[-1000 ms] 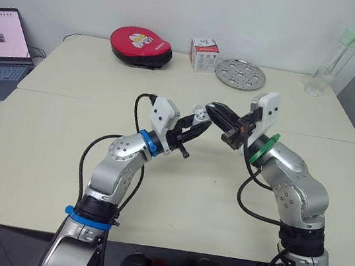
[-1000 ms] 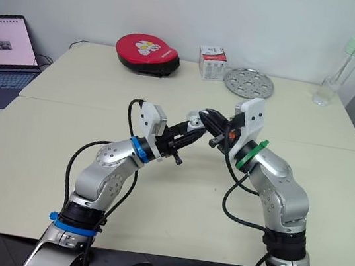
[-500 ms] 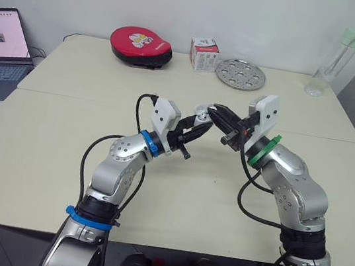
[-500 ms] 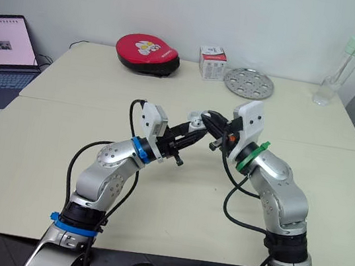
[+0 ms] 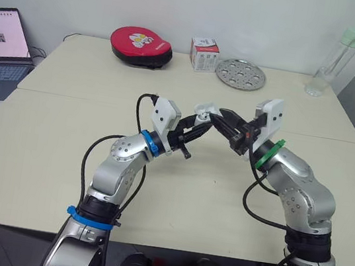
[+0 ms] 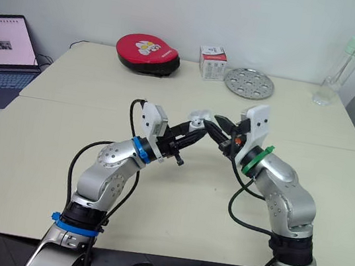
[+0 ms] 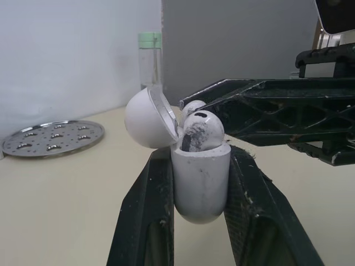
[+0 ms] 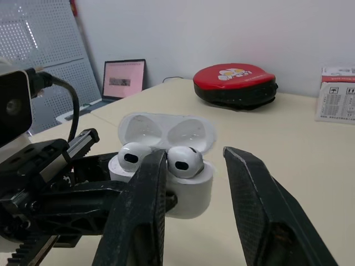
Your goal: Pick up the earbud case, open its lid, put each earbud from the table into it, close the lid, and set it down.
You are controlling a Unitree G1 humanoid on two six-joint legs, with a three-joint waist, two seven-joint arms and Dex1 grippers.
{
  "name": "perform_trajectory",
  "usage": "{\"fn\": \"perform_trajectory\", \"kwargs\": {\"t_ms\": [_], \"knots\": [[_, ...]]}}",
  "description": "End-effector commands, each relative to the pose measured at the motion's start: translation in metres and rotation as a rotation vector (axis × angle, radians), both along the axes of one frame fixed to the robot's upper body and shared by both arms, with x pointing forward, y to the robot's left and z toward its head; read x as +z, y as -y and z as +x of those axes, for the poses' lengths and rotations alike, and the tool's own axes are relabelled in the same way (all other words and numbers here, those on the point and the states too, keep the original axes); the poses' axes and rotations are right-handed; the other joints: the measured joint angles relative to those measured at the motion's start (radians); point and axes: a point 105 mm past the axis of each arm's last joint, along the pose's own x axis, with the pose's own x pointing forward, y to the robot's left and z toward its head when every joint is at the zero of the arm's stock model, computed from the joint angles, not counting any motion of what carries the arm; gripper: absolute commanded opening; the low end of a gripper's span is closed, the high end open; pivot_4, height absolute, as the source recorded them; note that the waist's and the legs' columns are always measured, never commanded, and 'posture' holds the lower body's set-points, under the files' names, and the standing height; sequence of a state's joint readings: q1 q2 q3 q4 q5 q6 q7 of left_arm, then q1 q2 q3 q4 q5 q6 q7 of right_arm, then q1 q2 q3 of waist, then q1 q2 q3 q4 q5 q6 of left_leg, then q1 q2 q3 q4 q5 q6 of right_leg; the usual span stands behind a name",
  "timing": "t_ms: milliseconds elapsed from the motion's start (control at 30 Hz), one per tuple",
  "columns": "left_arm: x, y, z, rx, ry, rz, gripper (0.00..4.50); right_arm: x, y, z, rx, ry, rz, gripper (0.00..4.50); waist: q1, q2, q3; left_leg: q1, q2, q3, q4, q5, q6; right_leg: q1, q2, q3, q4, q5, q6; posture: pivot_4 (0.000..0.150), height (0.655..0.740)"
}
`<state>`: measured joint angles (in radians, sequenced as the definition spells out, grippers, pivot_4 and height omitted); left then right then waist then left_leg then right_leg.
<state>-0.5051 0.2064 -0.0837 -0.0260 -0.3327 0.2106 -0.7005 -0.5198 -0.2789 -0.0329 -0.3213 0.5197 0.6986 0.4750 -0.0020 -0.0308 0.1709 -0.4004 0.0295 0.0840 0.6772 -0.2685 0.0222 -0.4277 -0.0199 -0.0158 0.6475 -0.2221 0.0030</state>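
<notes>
**Right hand eased back; both buds in, lid not yet shut**

Right hand [image 5: 225,119] has slid a bit toward the robot's right and lower vs 1 s ago, and no longer arches over the case. The left hand [image 5: 197,124] hasn't budged. It is clamped on the lower body of the earbud case [image 8: 191,185], held up over the bench [image 5: 42,146] btwn the two arms, w/ the lid [image 8: 166,130] swung open. One earbud [image 8: 133,157] and the other earbud [image 8: 184,160] both sit in the case. The right hand's fingers are spread and grip nothing; one is touching or just in front of the case, the other stands apart.

Risks, as I judge them:
1. Buds stand proud of the rim, poss. not fully seated. Shutting the lid on them could pop one out or leave it ajar.
2. The near finger is v. close to a bud, so a sideways pull-back could hook it out onto the bench.
3. The case looks smooth and rounded and is pinched low. A push on the lid could twist it in the pinch or knock it loose.

Writing, left to right:
- Laptop [image 5: 0,46]: screen shows a page, text unreadable.
- Red round case [image 5: 141,46]: cartoon print, no legible words.
- Small box [image 5: 204,55]: fine print, too small to read.
- Steel plate [image 5: 240,73] and bottle [image 5: 335,60]: no label seen.
- Earbud case: no brand visible.
</notes>
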Motion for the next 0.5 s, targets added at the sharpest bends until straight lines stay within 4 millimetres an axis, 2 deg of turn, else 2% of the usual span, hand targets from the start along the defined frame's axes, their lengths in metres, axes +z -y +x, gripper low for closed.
{"fn": "perform_trajectory", "kwargs": {"t_ms": [33, 167, 233, 333, 433, 500], "knots": [[0.012, -0.001, -0.002, -0.007, 0.049, -0.016, 0.77, 0.018, 0.017, -0.010, 0.005, 0.034, 0.037, 1.64, 0.000, 0.000, 0.000, 0.000, 0.000, 0.000, 0.000, 0.000, 0.000, 0.000, 0.000, 0.000, 0.000, 0.000, 0.000, 0.150, 0.7400], [0.012, -0.002, -0.001, -0.009, 0.046, -0.013, 0.77, 0.023, 0.032, -0.011, 0.004, 0.008, 0.052, 1.64, 0.000, 0.000, 0.000, 0.000, 0.000, 0.000, 0.000, 0.000, 0.000, 0.000, 0.000, 0.000, 0.000, 0.000, 0.000, 0.150, 0.7400], [0.012, 0.002, -0.006, -0.053, 0.039, -0.003, 0.77, 0.020, 0.045, -0.003, -0.040, -0.018, 0.047, 1.64, 0.000, 0.000, 0.000, 0.000, 0.000, 0.000, 0.000, 0.000, 0.000, 0.000, 0.000, 0.000, 0.000, 0.000, 0.000, 0.150, 0.7400], [0.008, 0.011, -0.019, -0.154, 0.004, 0.030, 0.77, 0.013, 0.058, 0.012, -0.102, -0.047, 0.033, 1.04, 0.000, 0.000, 0.000, 0.000, 0.000, 0.000, 0.000, 0.000, 0.000, 0.000, 0.000, 0.000, 0.000, 0.000, 0.001, 0.150, 0.7400], [0.008, 0.014, -0.023, -0.195, -0.004, 0.052, 0.77, 0.013, 0.057, 0.020, -0.099, -0.054, 0.042, 0.02, -0.001, 0.000, 0.000, 0.000, 0.000, 0.000, 0.000, 0.000, 0.000, 0.000, 0.000, 0.000, 0.000, -0.001, 0.001, 0.150, 0.7400], [0.010, 0.013, -0.021, -0.188, 0.000, 0.051, 0.77, 0.015, 0.055, 0.022, -0.088, -0.043, 0.035, 0.02, -0.001, 0.000, 0.000, 0.000, 0.000, 0.001, 0.000, 0.000, 0.000, -0.001, 0.001, 0.001, 0.000, -0.001, 0.001, 0.150, 0.7400]]}}
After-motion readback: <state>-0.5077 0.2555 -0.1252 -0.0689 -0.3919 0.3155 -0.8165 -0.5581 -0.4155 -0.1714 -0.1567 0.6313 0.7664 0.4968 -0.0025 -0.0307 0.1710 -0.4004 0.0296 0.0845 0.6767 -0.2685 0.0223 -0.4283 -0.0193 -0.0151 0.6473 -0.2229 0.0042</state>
